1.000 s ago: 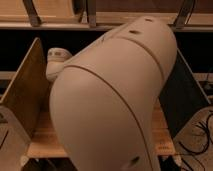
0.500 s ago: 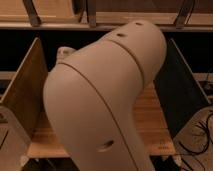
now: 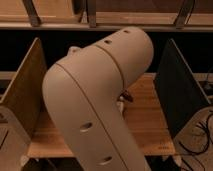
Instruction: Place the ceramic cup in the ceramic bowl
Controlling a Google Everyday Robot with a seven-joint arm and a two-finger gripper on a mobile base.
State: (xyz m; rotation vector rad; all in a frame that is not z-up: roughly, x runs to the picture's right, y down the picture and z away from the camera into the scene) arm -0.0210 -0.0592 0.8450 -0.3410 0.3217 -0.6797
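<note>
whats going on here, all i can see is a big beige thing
That beige shape is the robot's arm, bent at the elbow and filling most of the view. It reaches over a wooden table with upright panels on either side. The gripper is out of view behind the arm, and neither the ceramic cup nor the ceramic bowl can be made out, so how far the placing has got cannot be told.

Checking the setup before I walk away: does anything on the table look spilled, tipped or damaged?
Nothing stands out, but the arm hides most of the table. The gripper, cup and bowl are not in view. A small reddish thing peeks out beside the arm, too hidden to identify.
</note>
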